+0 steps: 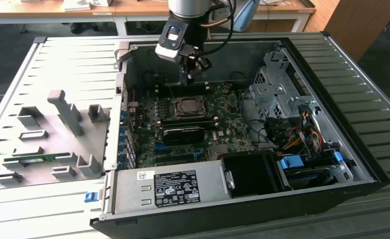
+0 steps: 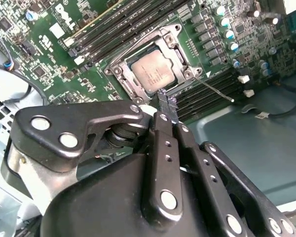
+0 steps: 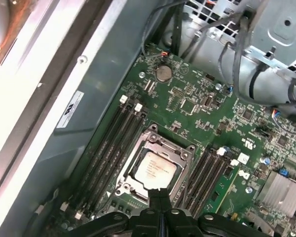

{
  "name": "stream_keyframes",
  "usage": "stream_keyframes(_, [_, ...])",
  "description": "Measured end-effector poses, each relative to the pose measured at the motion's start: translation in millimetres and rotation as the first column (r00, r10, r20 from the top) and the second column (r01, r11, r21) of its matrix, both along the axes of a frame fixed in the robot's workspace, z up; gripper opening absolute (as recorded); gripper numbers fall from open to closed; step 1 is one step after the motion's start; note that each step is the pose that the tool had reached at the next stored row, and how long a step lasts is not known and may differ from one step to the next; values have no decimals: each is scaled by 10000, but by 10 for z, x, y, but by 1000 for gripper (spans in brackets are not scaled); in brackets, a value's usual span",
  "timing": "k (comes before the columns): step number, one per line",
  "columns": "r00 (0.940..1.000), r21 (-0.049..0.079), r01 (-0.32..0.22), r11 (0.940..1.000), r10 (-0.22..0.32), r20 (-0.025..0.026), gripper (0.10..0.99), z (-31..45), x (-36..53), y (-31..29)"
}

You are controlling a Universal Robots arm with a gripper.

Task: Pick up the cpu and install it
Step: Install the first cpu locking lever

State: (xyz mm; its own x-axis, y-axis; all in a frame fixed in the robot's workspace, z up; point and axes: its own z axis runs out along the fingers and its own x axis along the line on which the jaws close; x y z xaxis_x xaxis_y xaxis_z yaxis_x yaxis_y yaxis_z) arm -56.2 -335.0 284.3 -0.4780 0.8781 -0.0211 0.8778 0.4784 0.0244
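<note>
1. I see the fingers (image 2: 166, 106) pressed together, holding nothing.
2. Gripper (image 1: 190, 73) hovers above the socket (image 3: 155, 165).
3. The cpu (image 2: 154, 72) lies in that socket; I judge seating should be checked flat before any pressing.

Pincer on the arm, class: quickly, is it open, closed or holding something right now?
Pincer: closed, holding nothing; the small flat square silvery-grey metal-topped cpu sits in the dark-framed square socket just beyond its tips.

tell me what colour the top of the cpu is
Silvery-grey metal with faint dark print; the cpu sits in its dark-framed socket, shown best in the second wrist view.
</note>
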Motion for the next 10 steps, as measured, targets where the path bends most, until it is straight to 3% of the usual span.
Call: stream_keyframes(10, [9957,-1,-930,9957,930,0,106,0,0,-5])
